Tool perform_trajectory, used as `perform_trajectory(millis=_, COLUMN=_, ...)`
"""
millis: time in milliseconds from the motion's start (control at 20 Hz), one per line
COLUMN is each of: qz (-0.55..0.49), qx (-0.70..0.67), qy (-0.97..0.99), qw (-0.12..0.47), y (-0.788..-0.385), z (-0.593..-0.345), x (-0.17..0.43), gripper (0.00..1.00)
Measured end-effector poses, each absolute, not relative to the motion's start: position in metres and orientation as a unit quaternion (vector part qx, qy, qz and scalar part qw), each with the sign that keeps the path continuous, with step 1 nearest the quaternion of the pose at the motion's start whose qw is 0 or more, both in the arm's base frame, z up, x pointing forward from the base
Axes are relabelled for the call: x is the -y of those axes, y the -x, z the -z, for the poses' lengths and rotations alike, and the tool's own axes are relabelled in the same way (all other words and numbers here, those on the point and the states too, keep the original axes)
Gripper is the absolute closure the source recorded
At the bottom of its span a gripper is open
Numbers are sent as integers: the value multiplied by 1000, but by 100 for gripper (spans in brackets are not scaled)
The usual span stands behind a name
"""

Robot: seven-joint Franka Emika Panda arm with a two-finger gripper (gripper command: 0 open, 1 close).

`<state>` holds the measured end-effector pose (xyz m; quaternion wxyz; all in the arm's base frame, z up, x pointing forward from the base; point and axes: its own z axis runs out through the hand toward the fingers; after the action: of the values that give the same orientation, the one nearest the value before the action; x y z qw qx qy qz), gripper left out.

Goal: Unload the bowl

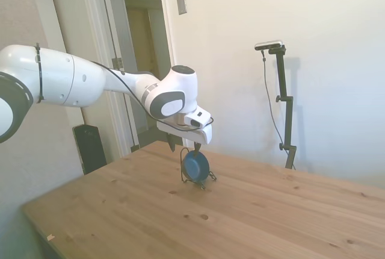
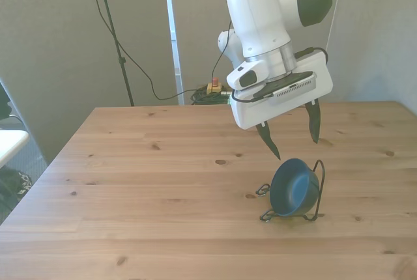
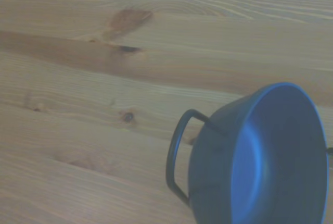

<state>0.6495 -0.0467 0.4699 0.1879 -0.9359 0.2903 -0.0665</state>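
Bowl (image 2: 294, 189) first: I see it standing on edge in the thin black wire rack (image 2: 318, 189), lower right of centre in the front view, its lighter teal inside turned toward the front view's left. In the side view the bowl (image 1: 195, 167) sits at mid-frame on the wooden table (image 1: 240, 211), propped in the rack (image 1: 207, 180), whose feet rest on the boards. From the wrist camera I get the bowl (image 3: 265, 161) close and soft, its rim tipped up, with one dark wire loop of the rack (image 3: 177, 153) curving beside its outer wall over the wood grain (image 3: 104, 78).

My gripper (image 2: 294, 138) hangs just above the bowl, not touching it as far as I can judge. Its two dark fingers (image 2: 268, 140) are spread wide apart with nothing between them, tips pointing down toward the bowl's upper rim. In the side view the gripper (image 1: 184, 146) sits directly over the bowl, the white arm (image 1: 72, 81) reaching in from the frame's left.
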Motion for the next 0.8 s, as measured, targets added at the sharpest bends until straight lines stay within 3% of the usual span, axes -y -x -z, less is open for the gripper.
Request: perform_trajectory(millis=800, qz=52, qx=-326, qy=919, qw=215, y=-652, z=-449, x=82, gripper=0)
